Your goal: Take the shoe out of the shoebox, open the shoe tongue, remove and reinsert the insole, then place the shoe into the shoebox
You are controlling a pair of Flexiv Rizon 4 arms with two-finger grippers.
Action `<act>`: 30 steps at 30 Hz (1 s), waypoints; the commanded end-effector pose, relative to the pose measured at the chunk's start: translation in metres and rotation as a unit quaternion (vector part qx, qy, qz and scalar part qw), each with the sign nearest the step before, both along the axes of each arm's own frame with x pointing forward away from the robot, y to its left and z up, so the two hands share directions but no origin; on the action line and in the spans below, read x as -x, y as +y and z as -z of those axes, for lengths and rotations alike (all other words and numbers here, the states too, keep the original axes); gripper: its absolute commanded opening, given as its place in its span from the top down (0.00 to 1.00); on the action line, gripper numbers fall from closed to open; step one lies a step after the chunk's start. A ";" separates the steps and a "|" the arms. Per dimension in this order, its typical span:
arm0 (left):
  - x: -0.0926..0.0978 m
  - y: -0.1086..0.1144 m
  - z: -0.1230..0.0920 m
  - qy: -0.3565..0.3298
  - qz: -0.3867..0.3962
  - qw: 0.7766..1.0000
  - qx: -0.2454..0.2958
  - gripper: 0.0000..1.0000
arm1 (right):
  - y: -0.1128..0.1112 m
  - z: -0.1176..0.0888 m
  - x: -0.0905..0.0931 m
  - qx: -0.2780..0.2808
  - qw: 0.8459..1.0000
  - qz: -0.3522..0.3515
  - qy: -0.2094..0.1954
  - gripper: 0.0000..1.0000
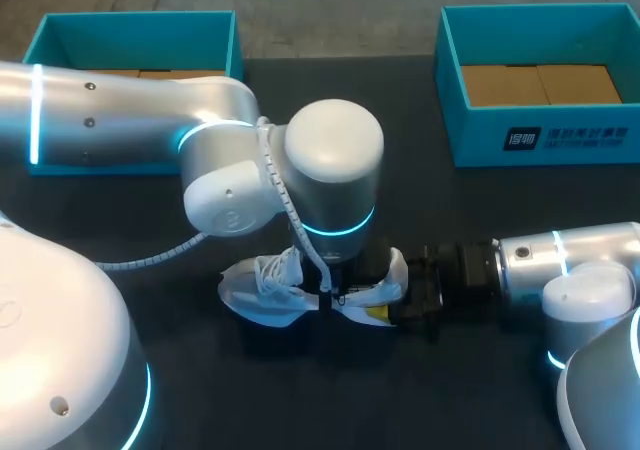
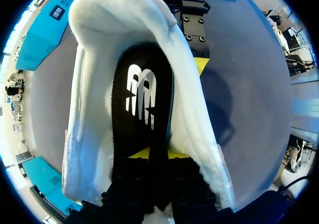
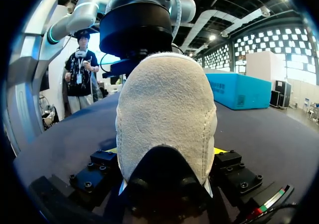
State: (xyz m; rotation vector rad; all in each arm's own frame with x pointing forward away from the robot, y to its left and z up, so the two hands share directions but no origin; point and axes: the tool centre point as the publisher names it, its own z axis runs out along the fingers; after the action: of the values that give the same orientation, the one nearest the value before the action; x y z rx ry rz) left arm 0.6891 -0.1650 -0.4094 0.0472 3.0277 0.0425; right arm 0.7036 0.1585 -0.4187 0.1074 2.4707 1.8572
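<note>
A white shoe (image 1: 270, 285) lies on the dark table, toe to the left and heel to the right. My right gripper (image 1: 395, 305) comes in from the right and is shut on the heel. In the right wrist view its yellow tips press both sides of the suede heel (image 3: 167, 109). My left gripper (image 1: 330, 295) points straight down into the shoe's opening. Seen from the left wrist, the black insole (image 2: 142, 94) with a white logo runs up between the yellow fingertips (image 2: 137, 154), and the left gripper (image 2: 152, 153) is shut on it. The white lining (image 2: 94, 84) surrounds it.
A teal shoebox (image 1: 135, 30) stands at the back left, partly behind my left arm. A second teal shoebox (image 1: 540, 130) with a brown cardboard floor stands at the back right. A white cable hangs from my left wrist beside the shoe's laces.
</note>
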 end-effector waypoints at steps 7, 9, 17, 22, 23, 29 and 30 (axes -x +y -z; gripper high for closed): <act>-0.031 0.000 0.008 0.007 -0.001 1.000 0.005 0.85 | 0.003 0.000 0.009 0.003 1.000 -0.002 0.001 1.00; -0.031 0.001 0.005 0.009 -0.001 1.000 0.007 0.85 | 0.003 0.000 0.009 0.003 1.000 -0.002 0.001 1.00; -0.024 0.001 -0.002 0.037 -0.001 0.999 0.015 1.00 | 0.003 0.000 0.009 0.003 1.000 -0.002 0.001 1.00; -0.018 0.002 -0.009 0.047 0.003 0.999 0.019 1.00 | 0.003 0.000 0.009 0.003 1.000 -0.002 0.001 1.00; -0.017 0.002 -0.009 0.047 0.003 0.999 0.020 1.00 | 0.003 0.000 0.009 0.003 1.000 -0.002 0.001 1.00; -0.012 0.003 -0.020 0.077 0.002 0.996 0.040 1.00 | 0.003 0.000 0.009 0.003 1.000 -0.002 0.001 1.00; -0.012 0.003 -0.023 0.086 0.003 0.995 0.045 1.00 | 0.003 0.000 0.009 0.003 1.000 -0.002 0.001 1.00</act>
State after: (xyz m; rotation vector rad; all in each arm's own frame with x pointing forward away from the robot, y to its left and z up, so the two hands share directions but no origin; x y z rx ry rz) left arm 0.6957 -0.1692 -0.3930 0.0448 3.1751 -0.0655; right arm 0.7000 0.1593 -0.4182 0.1028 2.4750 1.8594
